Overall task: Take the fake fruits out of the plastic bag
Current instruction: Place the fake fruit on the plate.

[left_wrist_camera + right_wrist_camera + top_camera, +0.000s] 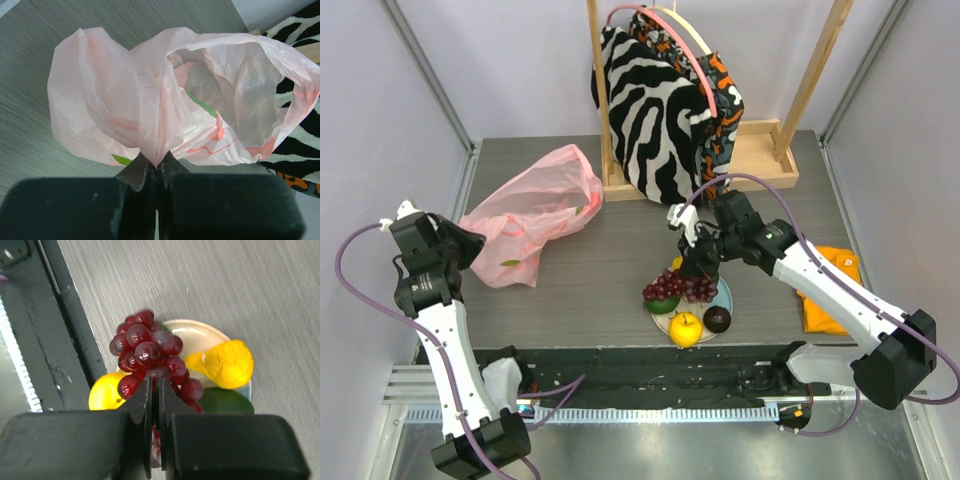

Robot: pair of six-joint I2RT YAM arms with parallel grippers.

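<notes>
The pink plastic bag (535, 210) lies crumpled at the table's left, its mouth gaping toward the back. My left gripper (157, 160) is shut on a pinched fold of the plastic bag (125, 100). Green patches show through the film; what they are I cannot tell. My right gripper (154, 385) is shut on the dark red grape bunch (147, 347), which hangs over the plate (192, 335). On the plate (725, 300) lie a yellow-orange round fruit (686, 328), a maroon round fruit (717, 319), a green avocado (227, 401) and a yellow pear-shaped fruit (227, 362).
A zebra-striped cloth bag (640, 110) hangs from a wooden rack (760, 160) at the back centre. A folded orange cloth (830, 290) lies at the right, partly under my right arm. A black rail (650, 365) runs along the table's near edge.
</notes>
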